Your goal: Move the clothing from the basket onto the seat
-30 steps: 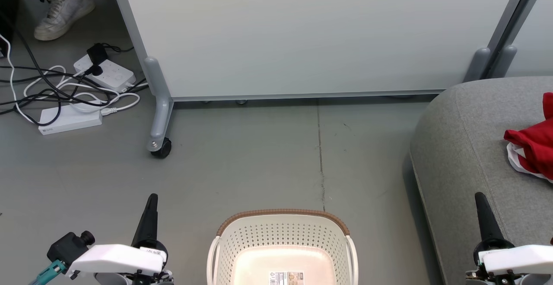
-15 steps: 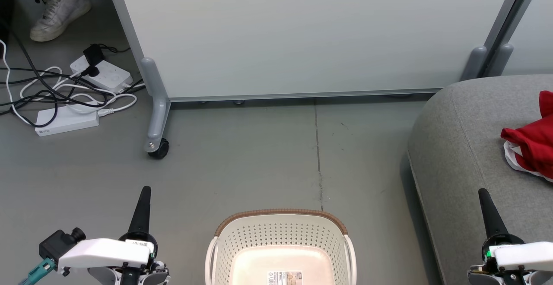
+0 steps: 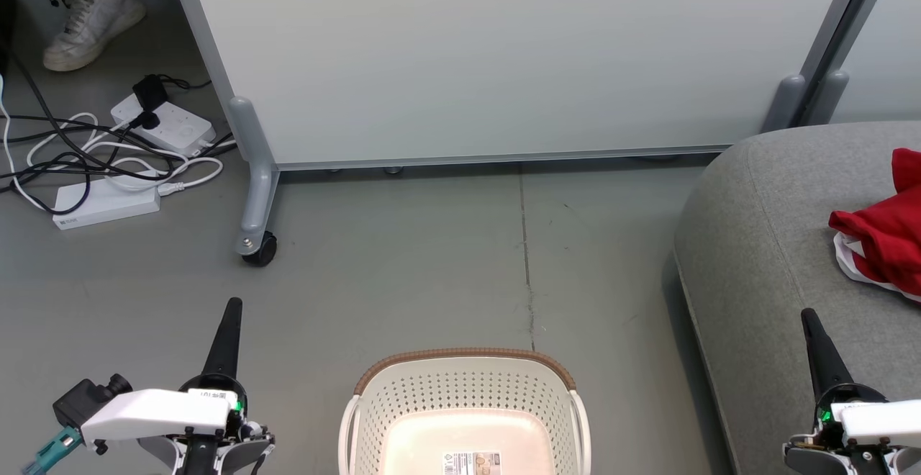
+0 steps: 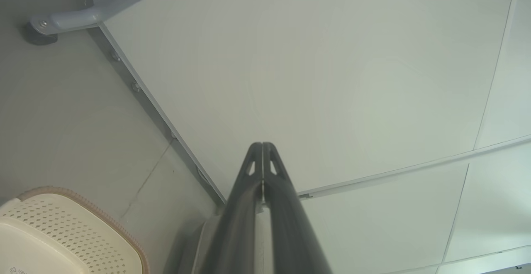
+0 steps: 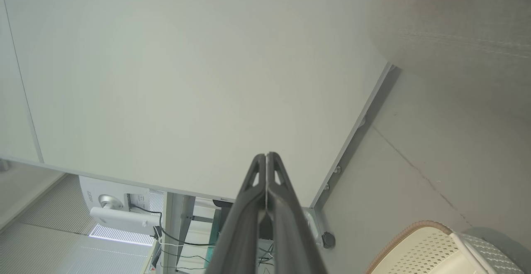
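The cream perforated basket (image 3: 468,396) stands on the floor at the bottom centre of the head view, with only a label on its bare bottom. Red and white clothing (image 3: 881,245) lies bunched on the grey seat (image 3: 763,259) at the right edge. My left gripper (image 3: 232,305) is shut, left of the basket, holding nothing. My right gripper (image 3: 807,314) is shut too, over the seat's front edge. The wrist views show each pair of fingers pressed together, left gripper (image 4: 262,145) and right gripper (image 5: 266,155), with the basket (image 4: 49,232) (image 5: 435,249) to the side.
A wheeled white partition (image 3: 504,57) with a grey castor leg (image 3: 253,194) closes off the back. Power strips and tangled cables (image 3: 122,158) lie on the floor at far left. A person's white shoe (image 3: 90,18) rests near the top left corner.
The whole picture has shifted a little to the left and turned slightly, so the camera has moved. Both grippers stay shut and the clothing has not moved on the seat.
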Motion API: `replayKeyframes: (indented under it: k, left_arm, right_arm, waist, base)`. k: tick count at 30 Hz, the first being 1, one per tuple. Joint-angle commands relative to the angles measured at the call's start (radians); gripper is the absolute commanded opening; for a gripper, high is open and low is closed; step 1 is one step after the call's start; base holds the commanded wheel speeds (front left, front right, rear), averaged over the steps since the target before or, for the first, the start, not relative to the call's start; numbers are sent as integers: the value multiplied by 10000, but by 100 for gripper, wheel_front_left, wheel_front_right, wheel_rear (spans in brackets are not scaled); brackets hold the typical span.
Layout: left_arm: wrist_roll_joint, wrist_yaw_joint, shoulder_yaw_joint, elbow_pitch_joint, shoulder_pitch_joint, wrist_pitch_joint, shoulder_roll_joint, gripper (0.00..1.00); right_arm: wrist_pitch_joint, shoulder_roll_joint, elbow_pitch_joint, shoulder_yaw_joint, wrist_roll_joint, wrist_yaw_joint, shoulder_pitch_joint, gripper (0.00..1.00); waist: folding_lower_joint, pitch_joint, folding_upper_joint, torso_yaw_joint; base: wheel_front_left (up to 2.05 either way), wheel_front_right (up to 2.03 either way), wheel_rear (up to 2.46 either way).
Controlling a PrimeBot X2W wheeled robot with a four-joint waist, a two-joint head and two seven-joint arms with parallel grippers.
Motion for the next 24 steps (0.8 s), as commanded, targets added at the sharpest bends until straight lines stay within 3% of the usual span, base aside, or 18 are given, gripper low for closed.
replayKeyframes:
  k: [1,24]
  left_arm:
    - [-248,-59,84,-74,-205,53,45,0]
    - [-1802,-259,409,-124,-406,480,65,0]
  right_arm:
    - [76,-103,-116,-63,243,21,-138,0]
    - [528,-124,-170,-252,1850,23,-219,0]
  waist:
    - [0,1,0,-8]
    - [0,18,0,-141]
  base:
    - [0,0,0]
    - [0,0,0]
